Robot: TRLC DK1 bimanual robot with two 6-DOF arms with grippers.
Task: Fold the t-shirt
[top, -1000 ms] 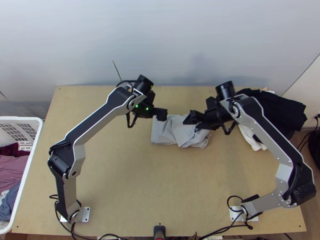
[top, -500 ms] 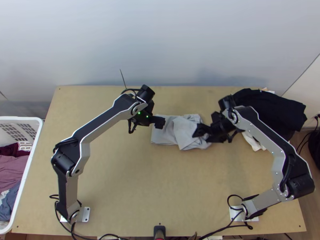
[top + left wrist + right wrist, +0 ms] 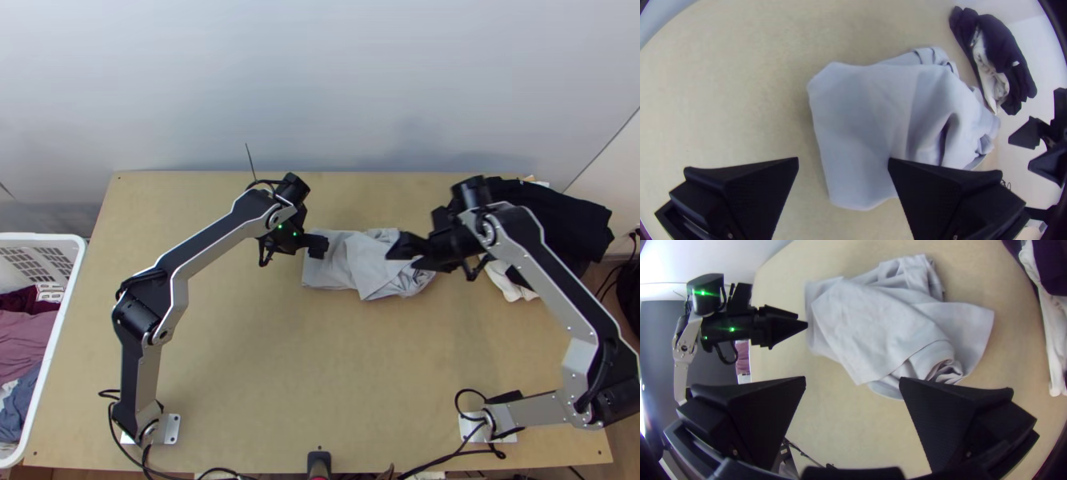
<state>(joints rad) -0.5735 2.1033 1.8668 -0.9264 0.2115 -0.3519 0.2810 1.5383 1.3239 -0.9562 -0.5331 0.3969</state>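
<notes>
White basket point(image 3: 40, 237) of clothes point(image 3: 24, 344) at left, black garment point(image 3: 572, 224) and white cloth point(image 3: 509, 283) at right

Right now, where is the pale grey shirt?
In the top view, the shirt lies far across the table, left of the black cloth, with left gripper and right gripper near opposite ends.

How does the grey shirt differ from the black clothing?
The grey shirt is pale; the black clothing is far darker. The shirt lies wholly on the table; the black clothing partly overhangs its right edge. The shirt has one fairly flat, squared end; the black clothing is heaped with white cloth. Both are creased.
</notes>
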